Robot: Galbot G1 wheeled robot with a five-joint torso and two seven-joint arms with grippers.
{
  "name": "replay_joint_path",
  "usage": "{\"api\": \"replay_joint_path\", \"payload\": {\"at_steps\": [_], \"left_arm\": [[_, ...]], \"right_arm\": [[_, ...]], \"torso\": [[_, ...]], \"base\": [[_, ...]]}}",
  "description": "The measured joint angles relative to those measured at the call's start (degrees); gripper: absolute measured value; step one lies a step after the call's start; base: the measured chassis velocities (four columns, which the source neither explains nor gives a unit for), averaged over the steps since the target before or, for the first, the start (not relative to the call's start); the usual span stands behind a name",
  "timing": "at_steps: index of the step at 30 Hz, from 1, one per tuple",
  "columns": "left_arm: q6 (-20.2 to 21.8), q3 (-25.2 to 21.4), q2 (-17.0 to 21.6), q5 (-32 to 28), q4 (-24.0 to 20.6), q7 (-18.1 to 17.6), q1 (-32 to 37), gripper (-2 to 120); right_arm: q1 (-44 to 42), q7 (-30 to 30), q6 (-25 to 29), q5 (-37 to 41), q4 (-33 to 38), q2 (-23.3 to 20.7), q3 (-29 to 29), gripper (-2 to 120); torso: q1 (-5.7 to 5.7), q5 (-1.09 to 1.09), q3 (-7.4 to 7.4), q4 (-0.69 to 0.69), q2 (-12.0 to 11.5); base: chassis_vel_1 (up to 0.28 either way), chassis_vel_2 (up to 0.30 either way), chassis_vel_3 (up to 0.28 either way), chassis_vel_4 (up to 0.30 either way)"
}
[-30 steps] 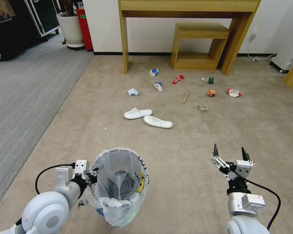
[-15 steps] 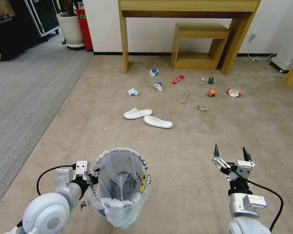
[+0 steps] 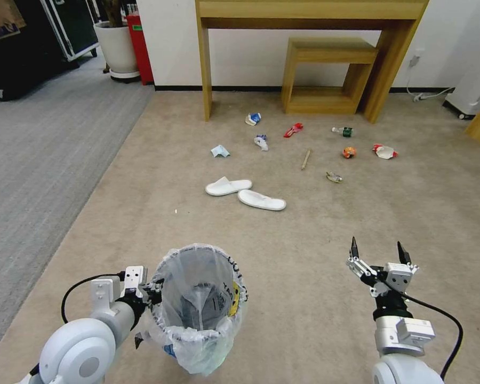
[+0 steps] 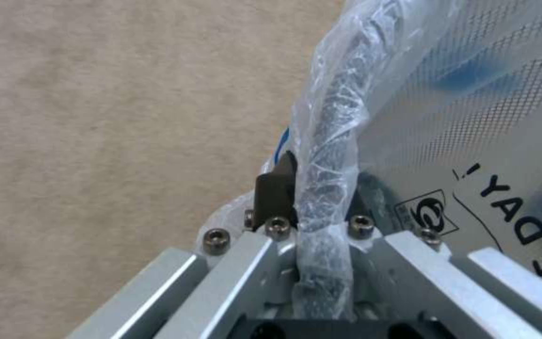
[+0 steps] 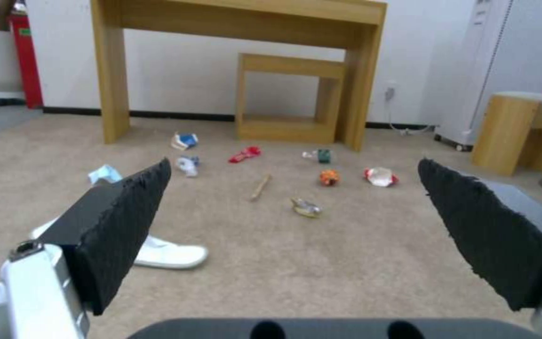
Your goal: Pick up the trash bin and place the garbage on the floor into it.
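While the left claw (image 3: pixel 150 292) pinches the rim of the trash bin (image 3: pixel 197 304) at 7 o'clock, the right claw (image 3: pixel 377 252) hangs spread and empty at 5 o'clock. Garbage lies toward 12 on the floor (image 3: pixel 304 234); two slippers (image 3: pixel 245 193) nearest, approx. crosswise.

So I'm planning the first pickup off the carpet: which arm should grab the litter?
The right. Its claw hangs open and empty above the beige carpet, facing the scattered litter. The left claw is clamped on the rim of the bag-lined round bin.
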Motion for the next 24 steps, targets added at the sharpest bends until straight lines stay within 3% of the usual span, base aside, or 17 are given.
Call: {"api": "replay_joint_path", "payload": {"at_steps": [17, 24], "left_arm": [[-0.2, 0.0, -0.8, 0.2, 1.0, -0.2, 0.1, 0], [-0.2, 0.1, -1.3, 0.3, 1.6, -0.2, -0.1, 0]], "right_arm": [[1.1, -0.5, 0.7, 0.0, -1.6, -0.3, -0.4, 100], [1.6, -1.0, 1.1, 0.4, -2.2, -0.7, -0.4, 100]], "torso": [[0.01, 0.0, 0.0, 0.0, 0.0], [0.0, 0.0, 0.0, 0.01, 0.0]], "base": [[0.215, 0.216, -0.217, -0.211], [0.148, 0.16, -0.132, -0.137]]}}
